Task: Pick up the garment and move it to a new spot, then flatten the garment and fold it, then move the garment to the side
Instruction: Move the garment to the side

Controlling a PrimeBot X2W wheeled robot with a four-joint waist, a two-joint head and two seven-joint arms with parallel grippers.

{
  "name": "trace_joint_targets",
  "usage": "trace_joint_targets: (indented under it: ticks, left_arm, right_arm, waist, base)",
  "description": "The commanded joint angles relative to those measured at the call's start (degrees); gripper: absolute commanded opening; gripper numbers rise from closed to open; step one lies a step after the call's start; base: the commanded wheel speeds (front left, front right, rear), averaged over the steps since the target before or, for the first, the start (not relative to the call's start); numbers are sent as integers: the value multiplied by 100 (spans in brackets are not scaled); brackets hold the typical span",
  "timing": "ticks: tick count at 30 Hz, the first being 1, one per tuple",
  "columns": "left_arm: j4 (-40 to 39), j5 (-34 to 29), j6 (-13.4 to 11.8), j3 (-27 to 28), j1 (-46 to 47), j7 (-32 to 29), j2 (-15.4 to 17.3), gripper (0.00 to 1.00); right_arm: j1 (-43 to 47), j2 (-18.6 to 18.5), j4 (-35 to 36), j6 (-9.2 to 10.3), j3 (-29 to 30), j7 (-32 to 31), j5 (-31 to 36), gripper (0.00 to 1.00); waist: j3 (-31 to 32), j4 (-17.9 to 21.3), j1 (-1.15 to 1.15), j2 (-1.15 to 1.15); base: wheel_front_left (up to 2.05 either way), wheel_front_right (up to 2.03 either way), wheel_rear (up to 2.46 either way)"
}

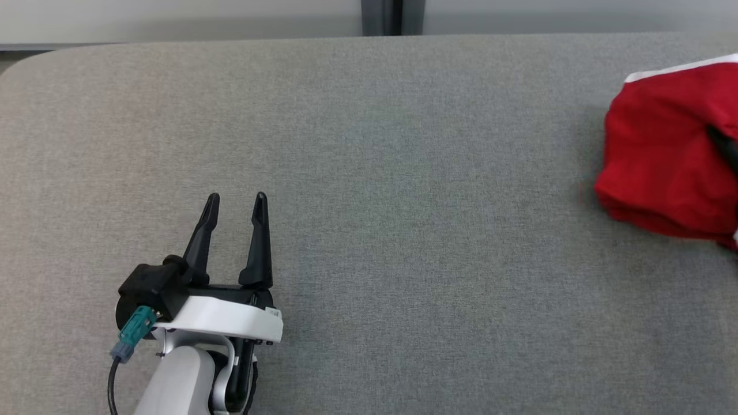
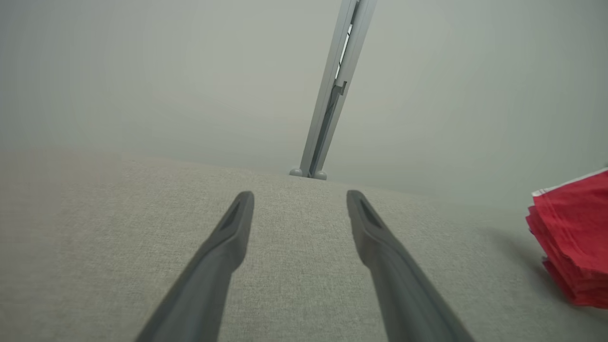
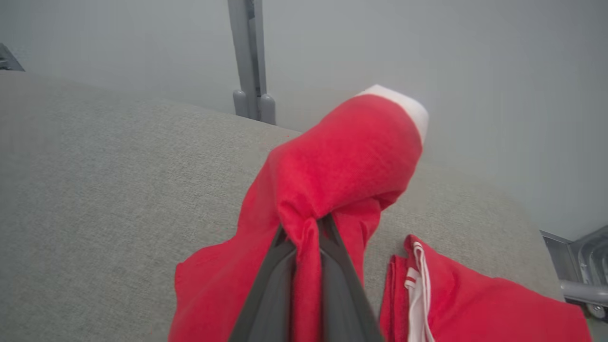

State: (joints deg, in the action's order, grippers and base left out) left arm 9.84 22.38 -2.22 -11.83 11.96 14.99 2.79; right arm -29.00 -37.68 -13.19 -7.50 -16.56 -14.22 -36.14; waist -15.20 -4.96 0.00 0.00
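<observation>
Looking down from the head view, the red garment point(image 1: 663, 155) with its white trim hung bunched up at the far right edge of the frame, above the gray counter point(image 1: 403, 202). The left tool point(image 1: 237, 197) was down at the lower left, well apart from the garment, its two dark fingers spread wide with nothing between them. Same story in the left wrist view: a clear gap between the fingers, and the red cloth off at the right edge.

In the right wrist view, the right tool point(image 3: 306, 228) was at bottom centre, clamped tight on a fold of the red fabric. A hump of cloth rose above the fingertips, with a white band at its top. Another red garment lay on the counter at the lower right, a white stripe showing.
</observation>
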Motion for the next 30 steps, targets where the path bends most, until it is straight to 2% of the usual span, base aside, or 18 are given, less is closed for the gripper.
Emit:
trace_joint_targets:
  ticks: [1,9,14,21,30]
  left_arm:
    - [-1,50,16,30,166,12,23,100]
    - [86,95,106,15,442,12,23,100]
    - [133,68,165,24,550,12,23,100]
    - [132,-3,199,-49,686,12,24,100]
    - [147,16,212,-97,763,12,24,100]
  right_arm:
    - [98,-152,85,1,278,-82,-1,0]
    - [657,-698,111,2,1724,-292,188,0]
    - [1053,-708,71,2,2424,-427,384,0]
    - [1337,-880,-223,2,3127,-268,1251,0]
    - [1419,-826,-391,3,3757,-175,2435,0]
  waist:
    - [-270,169,0,0]
    - [-748,131,0,0]
    - [-996,55,0,0]
    - [-1327,-145,0,0]
    - [-1570,-268,0,0]
  base:
    - [0,0,0]
    - [0,0,0]
    - [0,0,0]
    - [0,0,0]
    - [0,0,0]
